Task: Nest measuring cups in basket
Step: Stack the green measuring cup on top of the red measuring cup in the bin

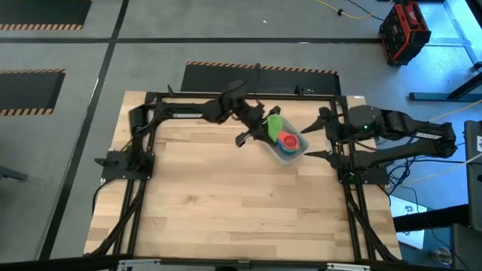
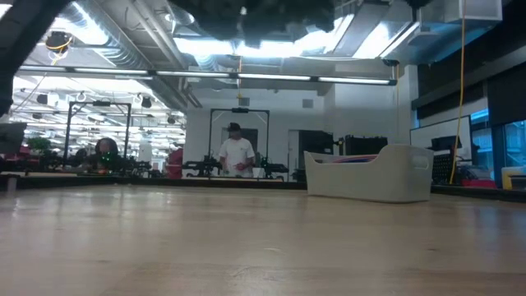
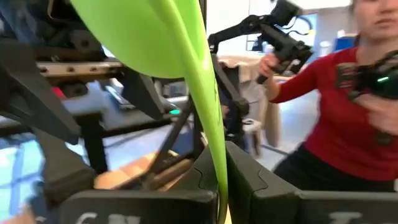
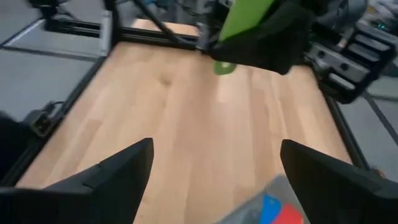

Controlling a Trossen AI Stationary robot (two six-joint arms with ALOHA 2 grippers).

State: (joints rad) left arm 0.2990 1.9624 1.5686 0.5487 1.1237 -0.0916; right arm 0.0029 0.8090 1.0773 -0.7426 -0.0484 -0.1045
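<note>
My left gripper is shut on the green measuring cup, held over the far left corner of the basket. The pale grey basket stands on the table near its far right side and shows in the low view as the basket. Inside it lie a red cup and a blue cup, one in the other. My right gripper is open, just right of the basket, fingers wide apart. Other cups are hidden or out of view. My left gripper pinches the green cup's flat handle between its two fingers. The handle stands up across the fingers and the bowl sticks out above them. The cup is lifted clear of table and basket.
The wooden table is bare across its middle and near side. Black frame rails run along its left, far and right edges. Beyond the table a person in a red top holds a hand-held gripper; another person stands far back.
</note>
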